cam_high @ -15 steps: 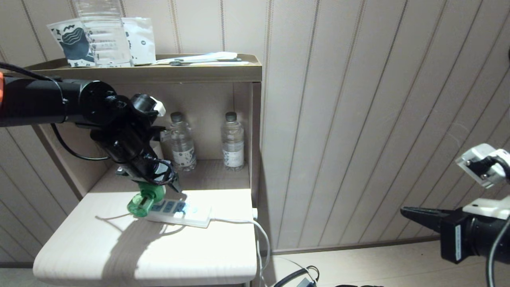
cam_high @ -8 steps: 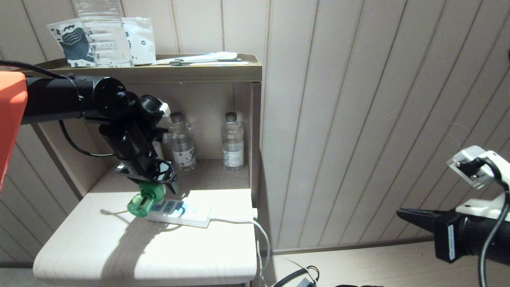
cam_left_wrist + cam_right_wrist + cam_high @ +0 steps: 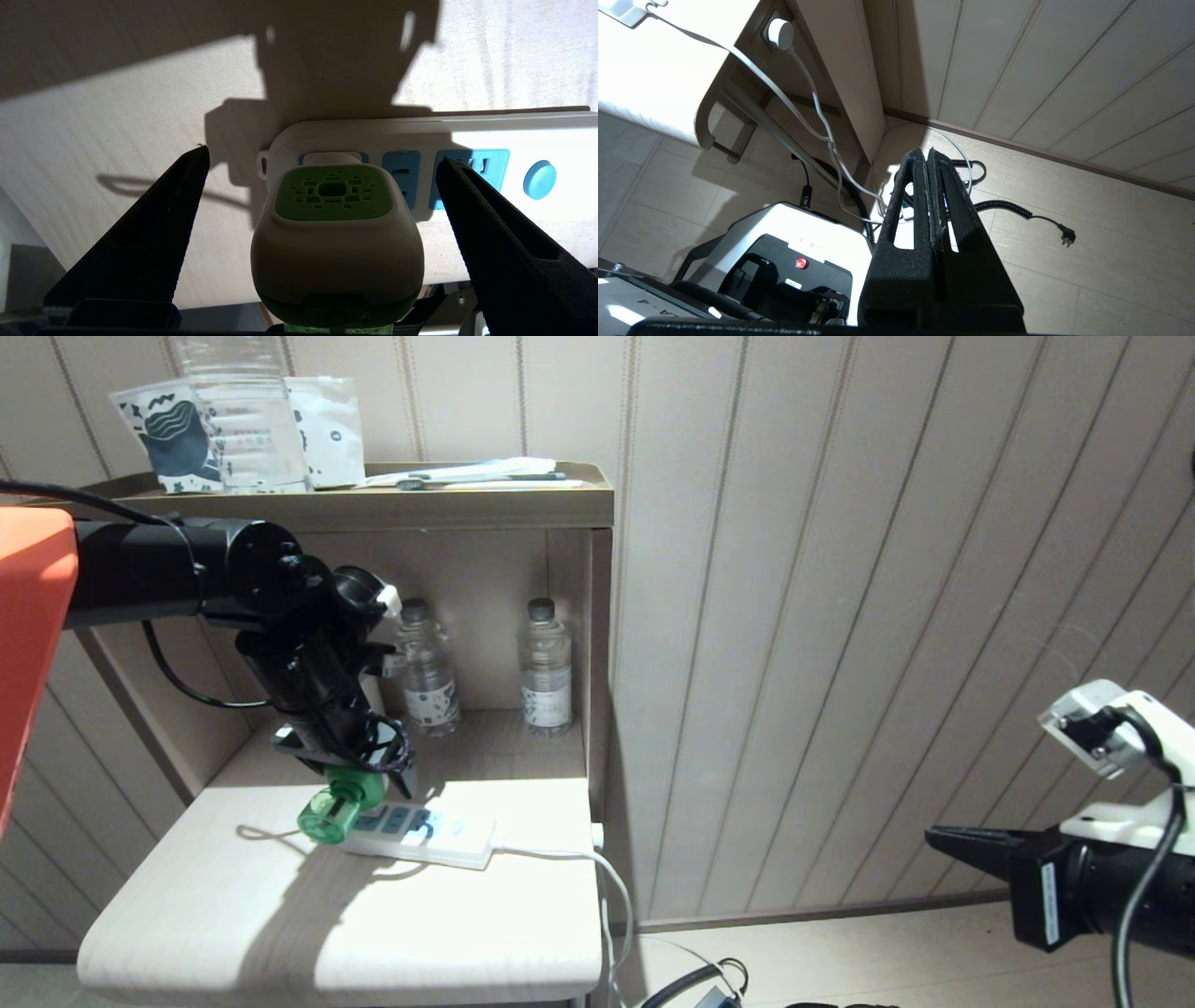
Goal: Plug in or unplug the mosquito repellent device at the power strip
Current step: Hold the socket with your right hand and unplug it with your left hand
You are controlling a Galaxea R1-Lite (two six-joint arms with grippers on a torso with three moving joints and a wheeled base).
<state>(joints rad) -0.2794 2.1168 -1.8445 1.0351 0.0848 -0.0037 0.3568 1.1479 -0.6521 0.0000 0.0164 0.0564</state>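
Note:
The mosquito repellent device (image 3: 338,807) has a white head with a green grille (image 3: 334,233). It sits plugged into the end socket of the power strip (image 3: 425,831), a white bar with pale-blue sockets and a blue button (image 3: 467,140). My left gripper (image 3: 359,775) hangs right over the device, pointing down. In the left wrist view the left gripper (image 3: 322,156) is open, one black finger on each side of the device, neither touching it. My right gripper (image 3: 943,840) is parked far right, low beside the wall, and the right gripper (image 3: 927,154) is shut on nothing.
Two water bottles (image 3: 427,667) (image 3: 546,667) stand in the shelf niche behind the strip. A big clear bottle (image 3: 243,411) and packets sit on the upper shelf. The strip's white cord (image 3: 611,887) drops over the table's right edge. Loose cables (image 3: 1017,210) lie on the floor.
My left wrist has tipped steeper and shifted slightly over the device, its fingers still wide. The device and strip have not moved. The right gripper has drifted slightly left.

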